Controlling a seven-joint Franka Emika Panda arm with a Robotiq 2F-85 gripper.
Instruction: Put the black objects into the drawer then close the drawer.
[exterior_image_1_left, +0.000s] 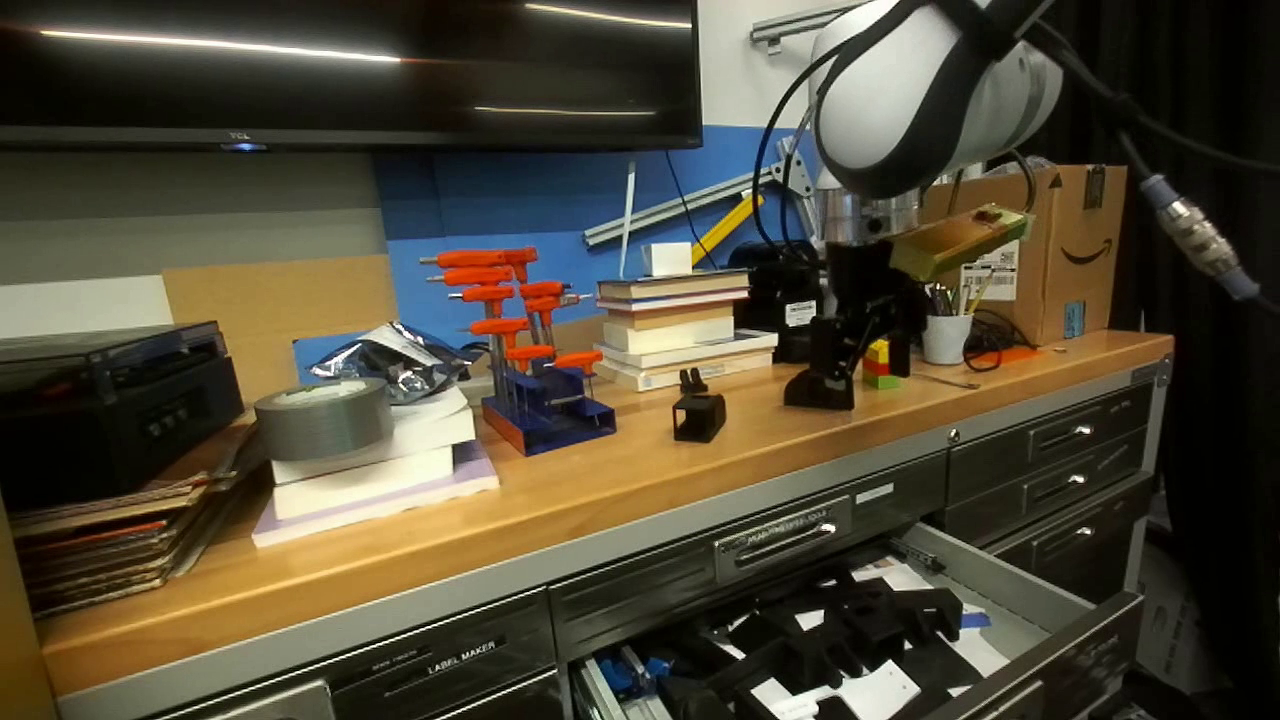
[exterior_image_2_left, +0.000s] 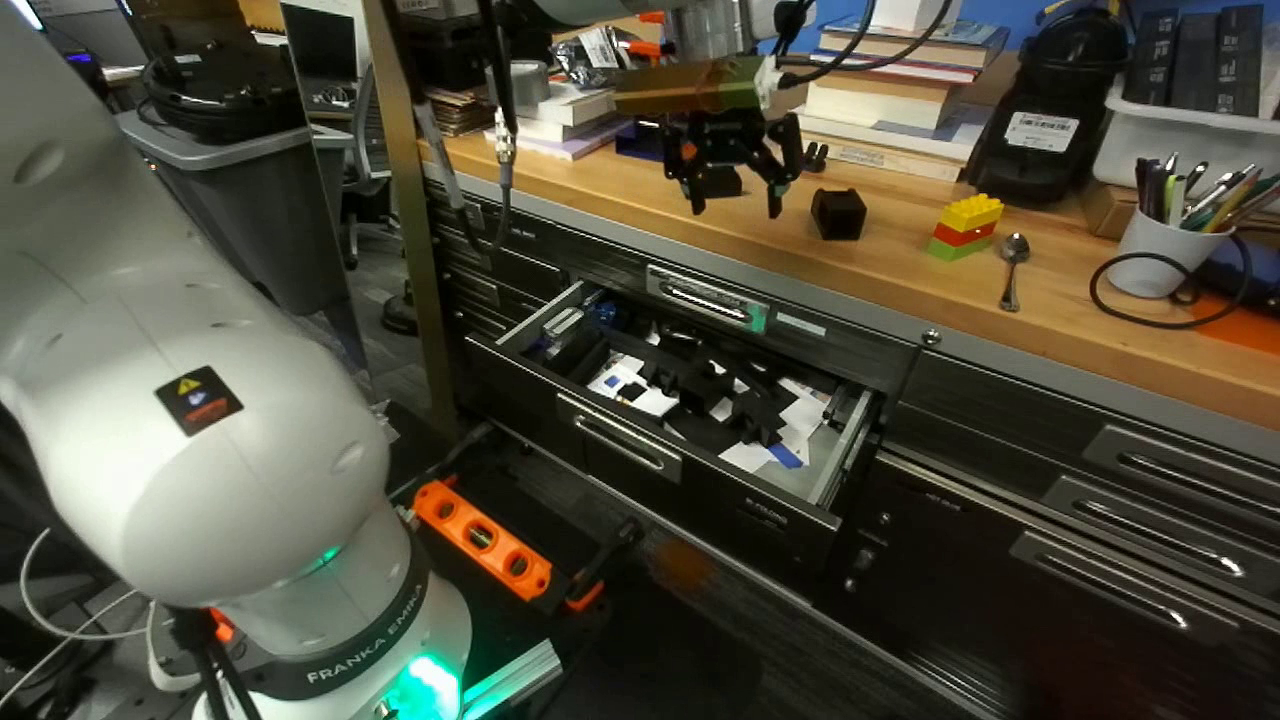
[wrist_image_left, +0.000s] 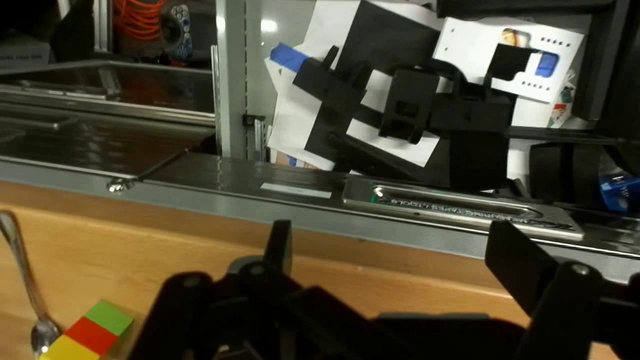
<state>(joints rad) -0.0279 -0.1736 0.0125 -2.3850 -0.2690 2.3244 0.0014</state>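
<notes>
I have the gripper (exterior_image_2_left: 736, 208) up over the bench (exterior_image_2_left: 900, 265), higher than the brick stack (exterior_image_2_left: 965, 228), and its fingers are spread wide, with nothing between them in the wrist view. Taking that stack as my mark, a black box (exterior_image_2_left: 838, 214) sits on the bench near it but not touching; a hollow black frame (exterior_image_1_left: 711, 415) and a small pronged piece (exterior_image_1_left: 692, 380) are on the same side of it, both well apart from it. The drawer (exterior_image_2_left: 715, 490) is pulled out below the stack's level, with other black pieces (wrist_image_left: 410, 97) lying in it. From the dull surfaces and that open shell, I'd guess stiff, light plastic: not very slippery in the grip, but easy to shove along the wood. I'd come straight down on the box and pinch it low across two opposite sides. The frame's walls look thin, so I'd squeeze gently, close to a corner rather than mid-wall. The prongs could be the fragile part, so I'd take that piece by its base.
</notes>
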